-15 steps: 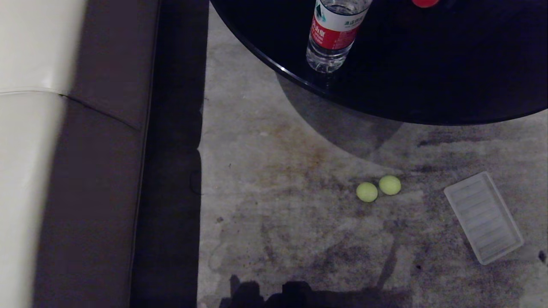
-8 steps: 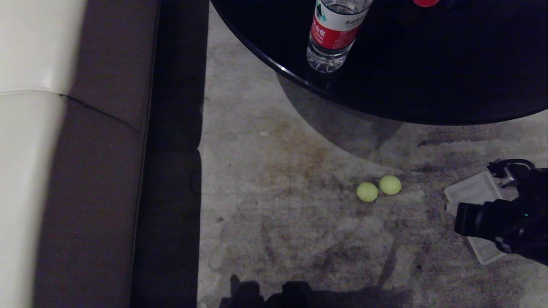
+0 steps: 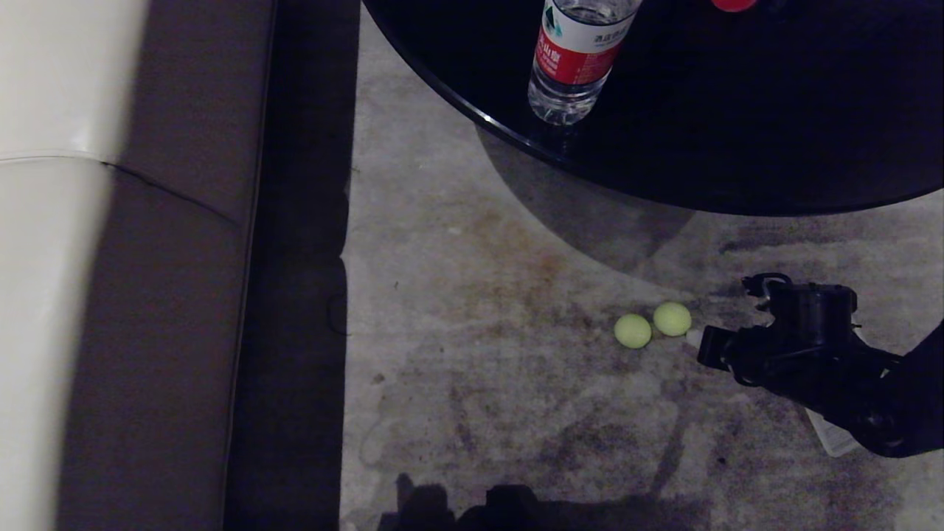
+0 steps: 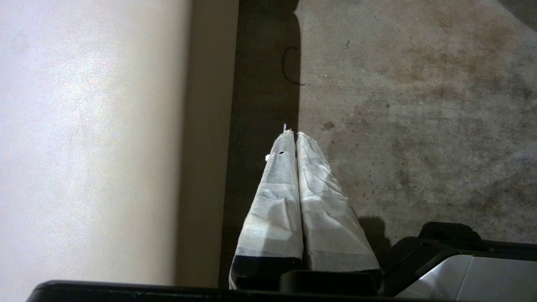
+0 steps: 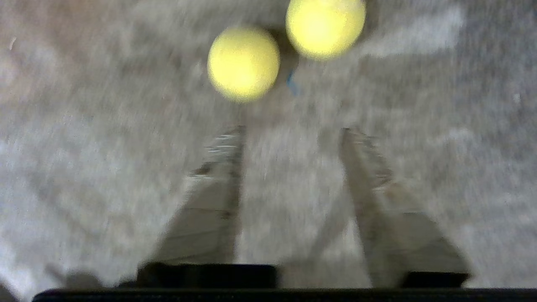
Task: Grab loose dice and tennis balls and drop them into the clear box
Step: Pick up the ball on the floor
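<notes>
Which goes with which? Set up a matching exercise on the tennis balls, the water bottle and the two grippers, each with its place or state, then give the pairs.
Column A
1. tennis balls
2. water bottle
3. left gripper
4. right gripper

Column B
a. standing on the black table
b. open, empty, just short of the balls
c. side by side on the carpet
d. shut, beside the sofa

Pairs: 1-c, 2-a, 3-d, 4-b

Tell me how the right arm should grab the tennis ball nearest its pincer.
Probably grip the nearer ball across its middle, from above. It sits close to the other ball, so put the fingers on the two free sides. The right pincer is open and close.
</notes>
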Tool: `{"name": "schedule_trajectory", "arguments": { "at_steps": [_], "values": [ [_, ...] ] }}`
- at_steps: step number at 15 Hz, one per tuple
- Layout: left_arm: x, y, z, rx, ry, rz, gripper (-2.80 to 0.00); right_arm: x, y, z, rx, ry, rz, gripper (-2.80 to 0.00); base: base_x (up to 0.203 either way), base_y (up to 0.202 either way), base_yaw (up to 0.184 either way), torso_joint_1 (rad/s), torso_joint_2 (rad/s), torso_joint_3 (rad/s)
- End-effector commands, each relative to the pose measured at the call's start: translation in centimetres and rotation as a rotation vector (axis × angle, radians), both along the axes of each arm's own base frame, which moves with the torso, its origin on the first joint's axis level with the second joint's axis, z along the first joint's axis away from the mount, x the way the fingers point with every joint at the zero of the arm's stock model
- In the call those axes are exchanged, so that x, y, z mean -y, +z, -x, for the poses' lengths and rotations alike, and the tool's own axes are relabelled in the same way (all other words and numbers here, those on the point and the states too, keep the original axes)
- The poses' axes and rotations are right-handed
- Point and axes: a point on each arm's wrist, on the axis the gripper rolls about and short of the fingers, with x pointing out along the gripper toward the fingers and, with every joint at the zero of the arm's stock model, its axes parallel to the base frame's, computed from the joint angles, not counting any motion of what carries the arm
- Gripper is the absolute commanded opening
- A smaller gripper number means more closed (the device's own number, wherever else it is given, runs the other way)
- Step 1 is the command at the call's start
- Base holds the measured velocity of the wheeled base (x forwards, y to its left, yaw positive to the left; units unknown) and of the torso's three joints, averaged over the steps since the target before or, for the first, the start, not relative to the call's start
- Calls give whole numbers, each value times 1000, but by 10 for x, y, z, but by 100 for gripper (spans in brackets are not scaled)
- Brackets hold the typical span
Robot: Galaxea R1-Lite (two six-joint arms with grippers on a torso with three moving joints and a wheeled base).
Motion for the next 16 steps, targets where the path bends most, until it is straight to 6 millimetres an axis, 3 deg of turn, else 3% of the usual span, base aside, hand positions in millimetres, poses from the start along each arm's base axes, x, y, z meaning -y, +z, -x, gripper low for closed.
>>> {"name": "schedule_trajectory", "arguments": {
  "at_steps": [1,3,11,16],
  "values": [
    [0,0,0,-3,0,1,-280,11,-20,-13,-40,-37,0,0,0,0,0,0,0,0],
    [0,0,0,-3,0,1,-280,22,-28,-16,-60,-82,-22,0,0,0,0,0,0,0],
    [0,0,0,-2,0,1,-280,24,-67,-62,-33,-152,-157,0,0,0,0,0,0,0],
    [0,0,0,-3,0,1,-280,24,-80,-96,132,-148,-193,0,0,0,0,0,0,0]
  ]
}}
